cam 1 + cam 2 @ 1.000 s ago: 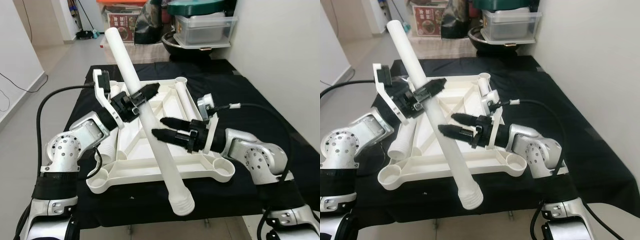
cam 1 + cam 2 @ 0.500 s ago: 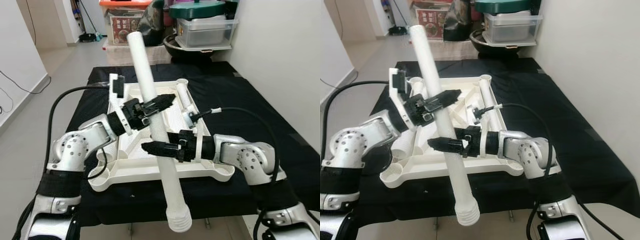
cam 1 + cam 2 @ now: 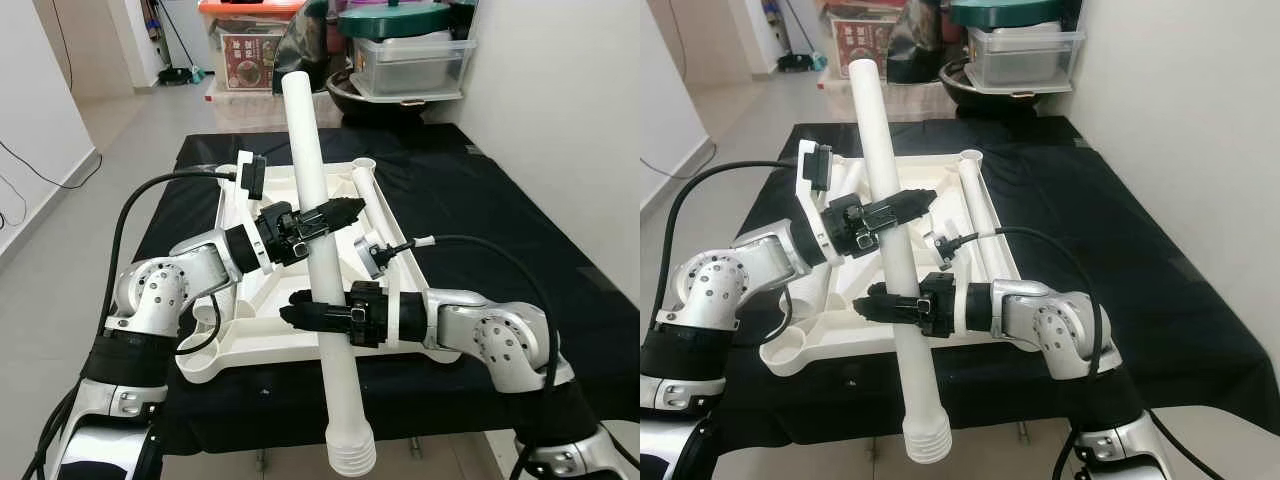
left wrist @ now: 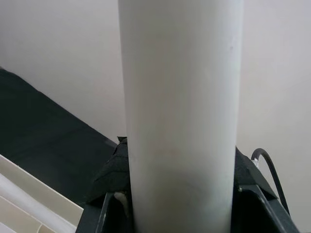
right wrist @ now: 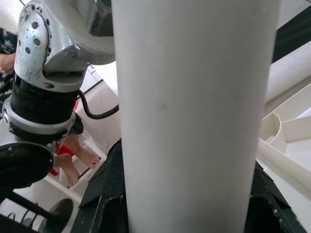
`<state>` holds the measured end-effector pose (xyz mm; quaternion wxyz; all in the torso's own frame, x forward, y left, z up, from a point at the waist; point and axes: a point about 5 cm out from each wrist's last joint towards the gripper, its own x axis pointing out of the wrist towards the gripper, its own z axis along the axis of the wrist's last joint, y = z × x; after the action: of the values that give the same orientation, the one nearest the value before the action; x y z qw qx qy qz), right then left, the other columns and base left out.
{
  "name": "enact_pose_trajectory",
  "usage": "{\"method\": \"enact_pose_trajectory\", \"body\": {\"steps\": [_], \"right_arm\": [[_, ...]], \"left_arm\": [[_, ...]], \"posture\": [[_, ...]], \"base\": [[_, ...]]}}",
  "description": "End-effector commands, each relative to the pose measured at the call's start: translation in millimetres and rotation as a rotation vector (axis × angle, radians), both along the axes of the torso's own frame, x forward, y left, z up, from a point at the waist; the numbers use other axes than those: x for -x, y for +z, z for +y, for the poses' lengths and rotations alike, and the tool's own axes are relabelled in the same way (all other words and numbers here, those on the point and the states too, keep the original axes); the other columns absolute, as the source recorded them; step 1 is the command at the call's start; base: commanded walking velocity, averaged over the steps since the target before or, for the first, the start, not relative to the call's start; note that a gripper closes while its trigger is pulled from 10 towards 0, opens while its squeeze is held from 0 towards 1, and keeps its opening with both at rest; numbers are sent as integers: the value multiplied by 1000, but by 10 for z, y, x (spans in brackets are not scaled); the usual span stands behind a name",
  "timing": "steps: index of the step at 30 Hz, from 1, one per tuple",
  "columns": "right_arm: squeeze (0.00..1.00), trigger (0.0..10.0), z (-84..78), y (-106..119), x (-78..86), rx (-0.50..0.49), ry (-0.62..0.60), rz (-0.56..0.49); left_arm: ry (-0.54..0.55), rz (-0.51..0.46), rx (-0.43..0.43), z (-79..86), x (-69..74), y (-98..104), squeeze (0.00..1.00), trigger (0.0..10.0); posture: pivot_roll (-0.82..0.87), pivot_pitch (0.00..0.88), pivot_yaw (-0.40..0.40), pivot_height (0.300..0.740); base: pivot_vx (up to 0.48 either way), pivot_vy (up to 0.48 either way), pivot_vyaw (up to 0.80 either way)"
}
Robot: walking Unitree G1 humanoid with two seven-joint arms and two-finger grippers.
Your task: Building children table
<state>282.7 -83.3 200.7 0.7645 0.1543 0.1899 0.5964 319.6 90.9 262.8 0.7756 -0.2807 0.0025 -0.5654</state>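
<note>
Head stereo looks down; wrist cameras close on leg [image 4: 180, 116].

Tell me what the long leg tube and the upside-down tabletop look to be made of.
Leg tube: likely moulded plastic, matt white, with a ribbed threaded end. Tabletop: likely the same white plastic, given its thin ribs and moulded corner sockets. Left hand and right hand both grip the tube.

We count one white tabletop [image 3: 262, 340], upside down on one black-covered table [image 3: 480, 190]; three white table legs: one held leg [image 3: 318, 250], one right leg [image 3: 368, 195], one left leg [image 3: 808, 290]; two grippers clamp the held leg: left gripper [image 3: 325, 215], right gripper [image 3: 305, 315].
</note>
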Motion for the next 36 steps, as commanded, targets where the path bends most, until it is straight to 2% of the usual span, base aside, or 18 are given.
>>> {"method": "enact_pose_trajectory", "body": {"steps": [1,6,7,13,16,18,19,21,22,25,27,29,30,32,34,35,36], "right_arm": [[0,0,153,56,92,-50,77,-7],[0,0,152,76,76,-71,54,-14],[0,0,147,84,77,-75,50,-14],[0,0,124,96,71,-81,39,-15],[0,0,89,111,58,-94,19,-15],[0,0,29,121,34,-104,-8,-21],[0,0,29,121,34,-104,-8,-21],[0,0,-62,138,-10,-113,-44,-32],[0,0,-151,154,-65,-120,-90,-39],[0,0,-230,165,-110,-126,-130,-42],[0,0,-425,234,-208,-156,-234,-63],[0,0,-545,322,-283,-186,-315,-94],[0,0,-545,322,-283,-186,-315,-94],[0,0,-644,422,-379,-212,-395,-126],[0,0,-702,498,-458,-225,-460,-151],[0,0,-702,498,-458,-225,-460,-151],[0,0,-737,555,-534,-214,-527,-188]], "left_arm": [[8,-26,29,-51,-19,70,0,10000],[42,-41,24,-48,-32,45,0,10000],[65,-55,17,-42,-41,29,1000,10000],[47,-107,11,-45,-10,48,1000,10000],[61,-140,24,-5,-3,127,1000,10000],[124,-138,36,107,-60,195,1000,10000],[124,-138,36,107,-60,195,1000,10000],[197,-121,47,240,-127,239,1000,10000],[219,-120,83,341,-125,295,0,10000],[229,-129,114,424,-106,348,0,10000],[283,-169,183,632,-30,477,0,10000],[346,-203,210,752,26,532,0,10000],[346,-203,210,752,26,532,0,10000],[416,-225,234,826,93,545,0,10000],[507,-263,220,865,146,532,0,10000],[507,-263,220,865,146,532,0,10000],[594,-284,166,895,151,465,0,10000]], "posture": [[-40,0,7,740],[-40,0,6,740],[-40,0,6,740],[-37,0,0,740],[-36,0,-2,740],[-34,0,-5,740],[-34,0,-5,740],[-33,0,-6,740],[-37,0,-6,740],[-37,0,-6,740],[-30,0,-13,740],[-31,0,-10,740],[-31,0,-10,740],[-29,0,-14,740],[-21,0,-19,740],[-21,0,-19,740],[-16,0,-22,740]], "base": [[0,0,0],[0,0,0],[0,0,0],[0,0,0],[0,0,0],[0,0,0],[0,0,0],[0,0,0],[0,0,0],[0,0,0],[0,0,0],[0,0,0],[0,0,0],[0,0,0],[0,0,0],[0,0,0],[0,0,0]]}}
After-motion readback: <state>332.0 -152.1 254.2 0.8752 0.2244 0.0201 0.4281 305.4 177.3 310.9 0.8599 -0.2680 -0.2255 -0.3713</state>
